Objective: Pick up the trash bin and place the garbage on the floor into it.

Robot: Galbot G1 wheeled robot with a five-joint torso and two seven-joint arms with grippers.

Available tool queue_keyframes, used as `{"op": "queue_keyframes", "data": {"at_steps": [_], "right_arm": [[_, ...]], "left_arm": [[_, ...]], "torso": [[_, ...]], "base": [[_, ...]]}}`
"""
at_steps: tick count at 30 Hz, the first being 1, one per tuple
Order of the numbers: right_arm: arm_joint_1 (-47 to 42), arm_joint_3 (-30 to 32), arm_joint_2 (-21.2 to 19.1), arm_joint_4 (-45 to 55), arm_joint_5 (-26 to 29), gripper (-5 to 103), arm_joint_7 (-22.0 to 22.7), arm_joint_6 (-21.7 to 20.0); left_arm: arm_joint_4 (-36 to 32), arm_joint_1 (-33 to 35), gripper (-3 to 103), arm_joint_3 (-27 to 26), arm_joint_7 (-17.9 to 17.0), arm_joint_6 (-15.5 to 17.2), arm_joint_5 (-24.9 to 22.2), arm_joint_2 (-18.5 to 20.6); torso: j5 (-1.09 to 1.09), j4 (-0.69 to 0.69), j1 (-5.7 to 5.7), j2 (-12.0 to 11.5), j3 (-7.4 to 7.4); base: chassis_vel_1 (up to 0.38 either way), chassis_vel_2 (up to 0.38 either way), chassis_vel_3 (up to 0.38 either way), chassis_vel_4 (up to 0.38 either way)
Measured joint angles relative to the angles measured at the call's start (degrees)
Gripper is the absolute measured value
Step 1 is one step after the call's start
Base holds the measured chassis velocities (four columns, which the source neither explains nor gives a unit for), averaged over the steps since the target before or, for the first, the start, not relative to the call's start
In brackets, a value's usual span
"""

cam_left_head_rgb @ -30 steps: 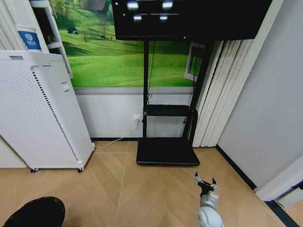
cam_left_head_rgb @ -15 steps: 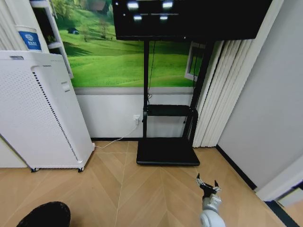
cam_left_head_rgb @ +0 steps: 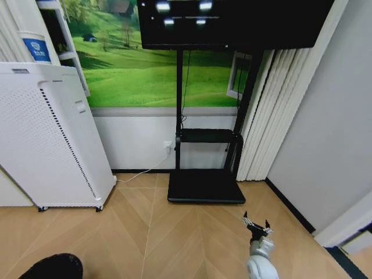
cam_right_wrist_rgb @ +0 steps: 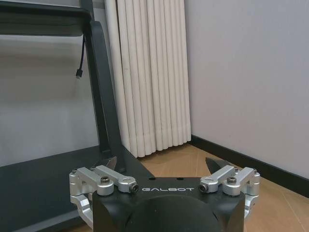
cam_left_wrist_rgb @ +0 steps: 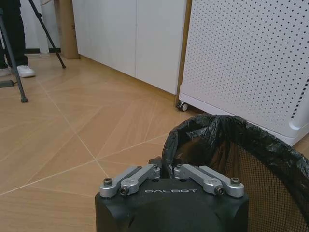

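Since a second ago we see the trash bin (cam_left_head_rgb: 52, 267) slide lower at the head view's bottom left, our left gripper (cam_left_wrist_rgb: 166, 170) pinched on its bag-lined rim, while our right gripper (cam_left_head_rgb: 257, 224) hangs spread wide, empty.

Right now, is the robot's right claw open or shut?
Open. In the right wrist view the right claw has its two dark fingertips spread far apart with nothing between them, hanging above the wooden floor.

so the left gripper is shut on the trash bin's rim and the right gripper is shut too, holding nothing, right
Not quite. The left gripper is shut on the trash bin rim, but the right wrist view shows the right gripper open, its fingers spread wide, holding nothing.
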Motion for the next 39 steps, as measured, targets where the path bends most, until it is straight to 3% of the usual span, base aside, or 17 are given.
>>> {"op": "queue_keyframes", "data": {"at_steps": [16,20,24,29,31,32,34,36,37,39], "right_arm": [[0.37,1.13,-1.13,-2.11,2.38,100,-0.25,0.87],[-0.13,1.60,-0.84,-2.46,2.90,100,-0.51,1.32],[-0.39,1.76,-0.81,-2.50,2.92,100,-0.56,1.51],[0.02,2.02,-1.09,-2.50,3.10,100,-0.56,1.53],[0.17,2.05,-1.13,-2.52,3.16,100,-0.55,1.52],[0.51,2.12,-1.17,-2.70,3.30,100,-0.49,1.47],[0.61,2.14,-1.18,-2.77,3.33,100,-0.48,1.45],[0.58,2.16,-1.27,-2.81,3.54,100,-0.48,1.38],[0.58,2.16,-1.27,-2.81,3.54,100,-0.48,1.38],[0.34,2.18,-1.50,-2.73,3.52,100,-0.72,1.95]], "left_arm": [[1.95,-1.65,4,-0.23,-5.83,0.36,4.07,-0.26],[2.49,-2.01,25,-0.15,-6.51,1.35,4.35,0.53],[2.50,-2.21,36,0.26,-6.46,1.79,4.34,0.70],[1.73,-2.20,58,0.70,-6.44,2.18,4.06,0.34],[1.47,-2.08,58,0.64,-6.44,2.33,3.87,0.26],[1.01,-1.78,69,0.34,-6.46,2.57,3.63,0.14],[0.79,-1.59,69,0.19,-6.44,2.59,3.69,0.11],[0.05,-0.83,80,-0.24,-4.98,2.26,5.32,-0.12],[0.05,-0.83,80,-0.24,-4.98,2.26,5.32,-0.12],[-2.69,0.73,90,-0.58,-1.68,2.15,8.02,-0.71]], "torso": [[0.00,-0.01,0.00,0.00,0.00],[0.00,0.00,0.00,0.00,0.00],[-0.02,0.00,0.00,0.00,0.00],[-0.02,-0.01,0.00,0.00,0.00],[-0.02,-0.01,0.00,0.00,0.00],[-0.01,-0.01,0.00,0.00,0.00],[-0.01,0.00,0.00,0.00,0.00],[-0.01,0.00,0.00,-0.01,0.00],[-0.01,0.00,0.00,-0.01,0.00],[-0.01,0.00,0.00,-0.01,0.00]], "base": [[0.000,0.000,0.000,0.000],[0.000,0.000,0.000,0.000],[0.000,0.000,0.000,0.000],[0.000,0.000,0.000,0.000],[0.000,0.000,0.000,0.000],[0.000,0.000,0.000,0.000],[0.000,0.000,0.000,0.000],[0.000,0.000,0.000,0.000],[0.000,0.000,0.000,0.000],[0.000,0.000,0.000,0.000]]}}
